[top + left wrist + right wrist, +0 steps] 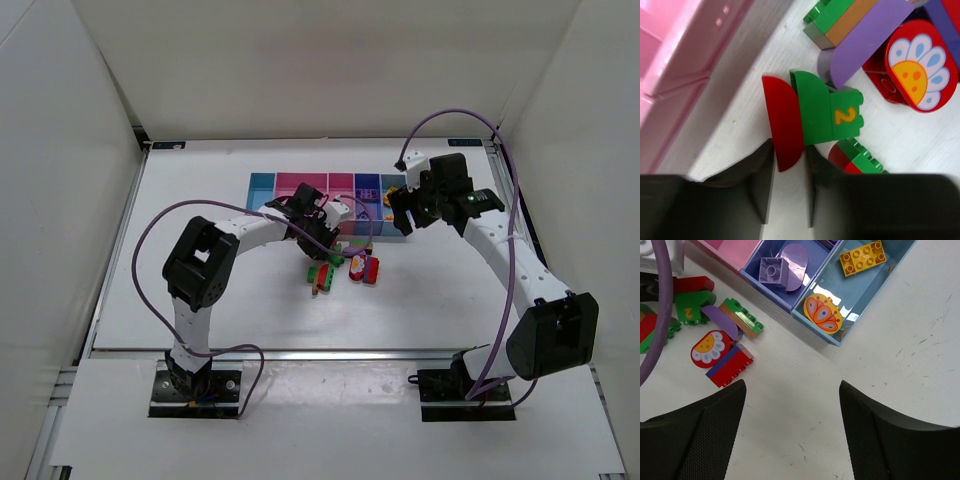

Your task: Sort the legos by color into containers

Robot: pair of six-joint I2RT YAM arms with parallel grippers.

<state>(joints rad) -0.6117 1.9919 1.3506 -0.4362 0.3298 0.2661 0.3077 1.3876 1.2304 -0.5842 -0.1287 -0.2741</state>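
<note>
The containers point(300, 185) stand in a row at the back of the table. Loose legos point(345, 268) lie in a pile just in front of them. My left gripper point(790, 150) is low over the pile, its jaws closed on the end of a red curved brick point(782, 120) that lies on the table against a green brick marked 2 point(825, 112). My right gripper point(792, 390) is open and empty above bare table, in front of the light blue bin point(875, 287). That bin holds a yellow brick point(862, 257) and an orange butterfly brick point(822, 312).
A purple curved brick point(870, 42), a red flower brick point(912, 65) and a green-and-orange brick point(840, 20) crowd the right of the red brick. The pink bin wall point(675, 65) is close on its left. Purple bricks point(772, 267) lie in the darker bin. White walls enclose the table.
</note>
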